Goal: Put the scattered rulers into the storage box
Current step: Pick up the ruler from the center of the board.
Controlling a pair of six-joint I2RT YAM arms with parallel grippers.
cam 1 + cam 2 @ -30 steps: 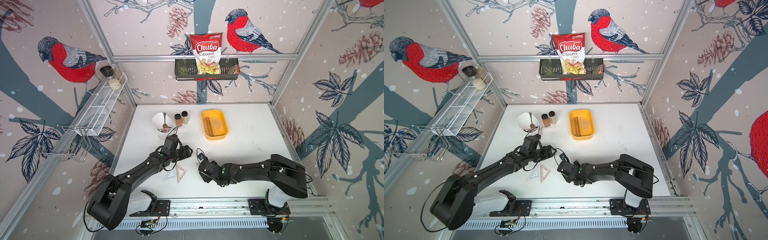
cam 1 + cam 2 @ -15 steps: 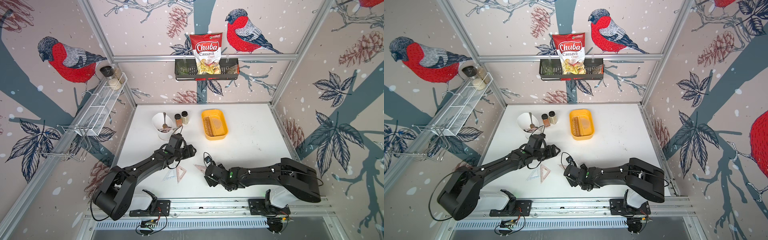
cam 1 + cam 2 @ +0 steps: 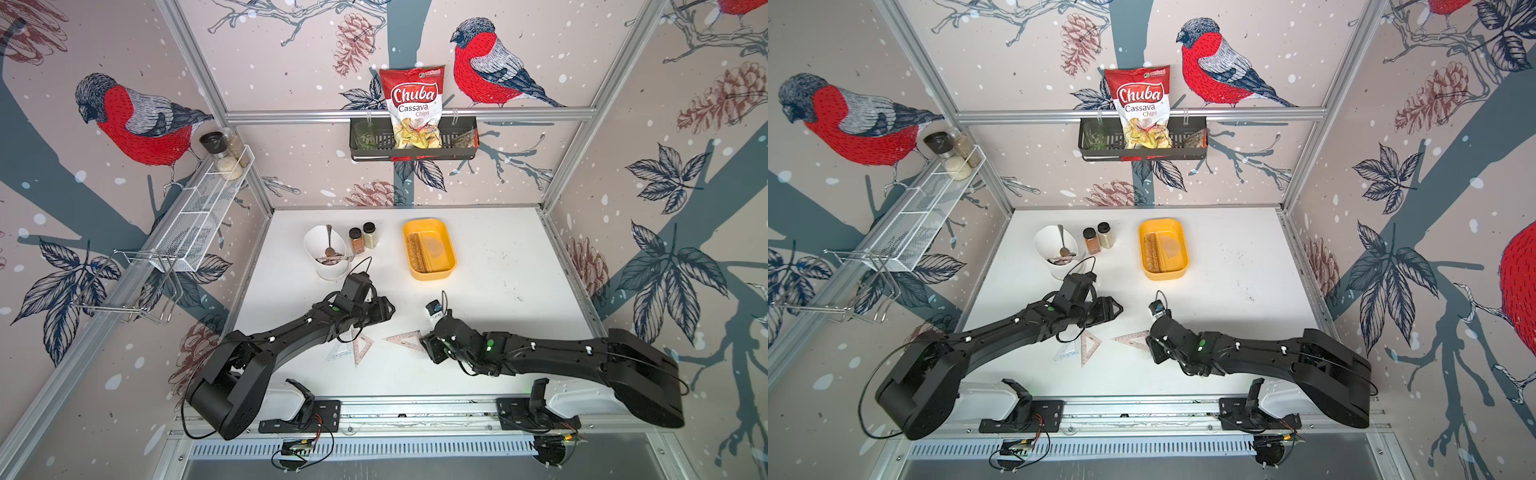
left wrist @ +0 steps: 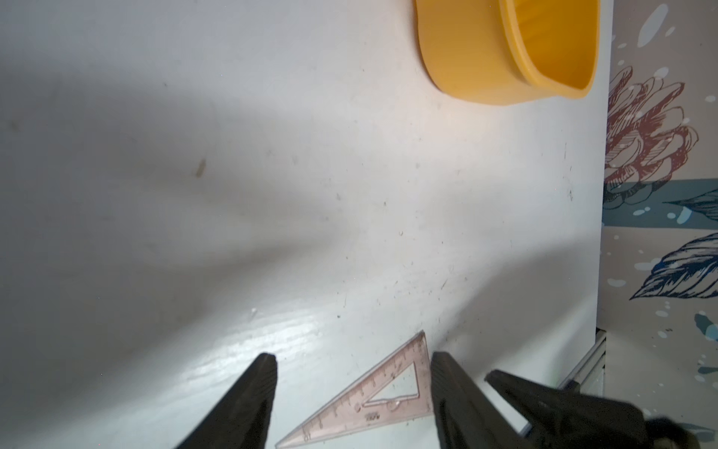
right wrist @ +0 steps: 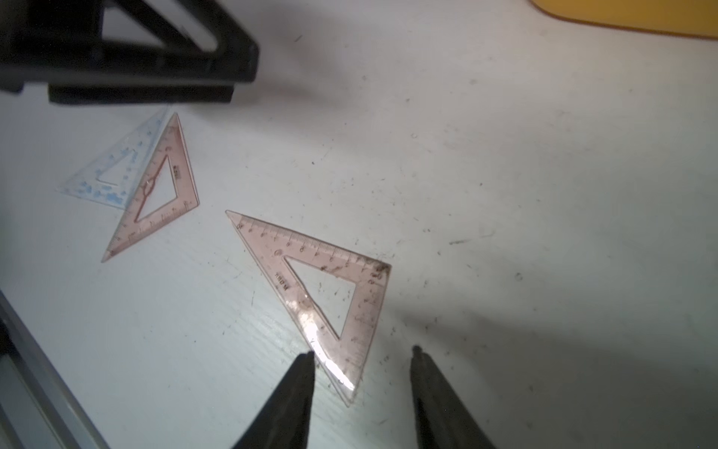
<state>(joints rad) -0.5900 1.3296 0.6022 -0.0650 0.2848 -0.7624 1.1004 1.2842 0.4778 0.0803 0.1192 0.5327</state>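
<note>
The yellow storage box (image 3: pixel 429 272) (image 3: pixel 1163 272) stands mid-table at the back with several rulers lying in it; its wall shows in the left wrist view (image 4: pixel 485 58). Three triangular rulers lie flat near the front: a pinkish one (image 3: pixel 405 340) (image 3: pixel 1133 340) (image 5: pixel 279 272) (image 4: pixel 361 404), another pinkish one (image 3: pixel 362 347) (image 5: pixel 176 171), and a clear bluish one (image 3: pixel 340 353) (image 5: pixel 101 190) partly under it. My right gripper (image 3: pixel 424 344) (image 5: pixel 362 355) is open, low over the table, with a corner of the first pinkish ruler between its fingertips. My left gripper (image 3: pixel 388 309) (image 4: pixel 349 361) hovers open and empty.
A white bowl (image 3: pixel 328 253) with a spoon and two spice jars (image 3: pixel 361 241) stand left of the box. A dark wire basket (image 3: pixel 413 145) with a chips bag hangs on the back wall, a white wire shelf (image 3: pixel 199 216) on the left wall.
My right gripper has drawn back to the right, uncovering the pinkish ruler, and its jaws have narrowed. My left gripper has shifted a little right and closed slightly.
</note>
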